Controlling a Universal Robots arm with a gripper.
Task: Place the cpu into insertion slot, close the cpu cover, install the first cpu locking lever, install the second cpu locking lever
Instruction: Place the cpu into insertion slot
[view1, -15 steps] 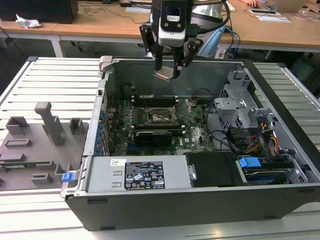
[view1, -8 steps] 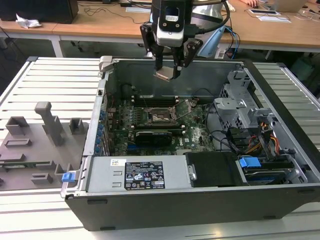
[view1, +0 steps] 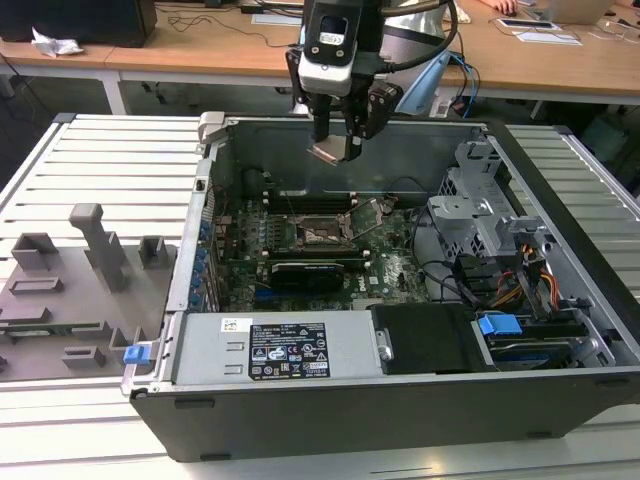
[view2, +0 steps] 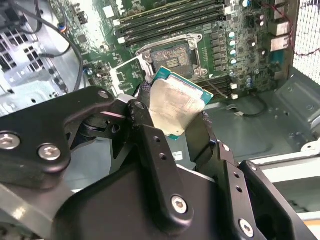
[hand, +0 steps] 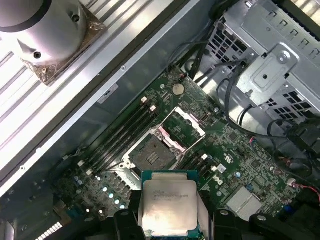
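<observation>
**cpu in the tool, up above the open slot**

So the tool hangs over the open case, close to the far wall in the exterior view. It's closed down on the cpu and grips it by two opposite edges. The chip is up in the air, well clear of everything inside the case.

In the second wrist view the cpu has its pale metal lid toward the camera with a green edge around it. The black fingers touch it on either side. It looks tilted against the board rather than flat to it. The first wrist view has the same grip, with the cpu squeezed between the two fingers.

The slot sits on the green board, well below the chip. In the first wrist view the slot is uncovered, with its dull contact field showing inside the silvery metal frame. The cover is swung back just beside it, on the side toward the grey drive cage. The memory sticks run along the slot's other side.

The case itself sits on a slatted metal tabletop. A bunch of grey fixture blocks are on it at the exterior view's left.
</observation>
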